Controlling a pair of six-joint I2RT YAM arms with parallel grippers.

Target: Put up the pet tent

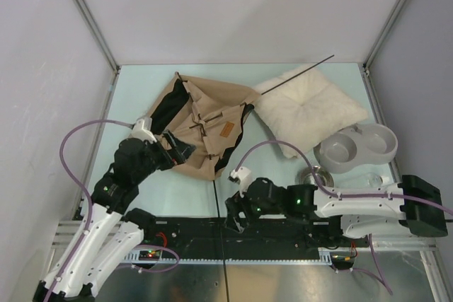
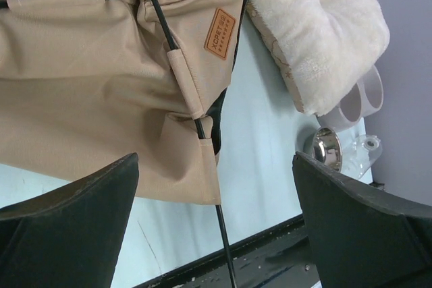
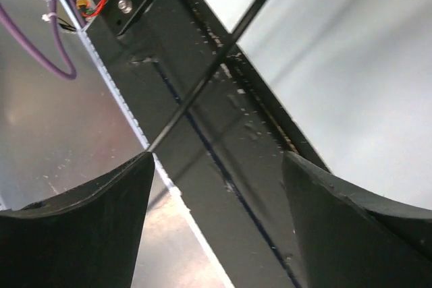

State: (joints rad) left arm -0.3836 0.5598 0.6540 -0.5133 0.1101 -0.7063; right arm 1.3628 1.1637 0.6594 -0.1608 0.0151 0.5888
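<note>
White walls stand around a pale green table [image 1: 187, 192]. The pet tent [image 1: 205, 122] lies flat and crumpled on the left half of the table. It is not standing up. Its tan cloth is folded over, and some of the dark inside shows at the sides. A small brown label [image 2: 220, 34] sits on the cloth.

The left claw [image 1: 178, 152] is at the near left side of the tent, right by the cloth. Its two dark fingers [image 2: 67, 220] are spread wide apart and hold nothing. In the left wrist view the tan cloth fills the space just past the fingers, but I cannot tell if a finger touches it.

A thin black pole [image 2: 223, 234] comes out of the tent's near hem. It runs over the near edge of the table and crosses the black rail [image 1: 283, 235] there.

The right claw [image 1: 236, 216] hangs over that rail at the near edge, to the right of the pole and apart from the tent cloth. Its fingers [image 3: 74, 227] are apart too, and nothing is pinched between them. In the right wrist view the pole [image 3: 202, 79] slants past just beyond the fingertips.

A fluffy cream pillow [image 1: 311, 107] lies right of the tent near the far right corner, with its edge against the tent. A grey double bowl [image 1: 356, 148] sits by the right edge.
</note>
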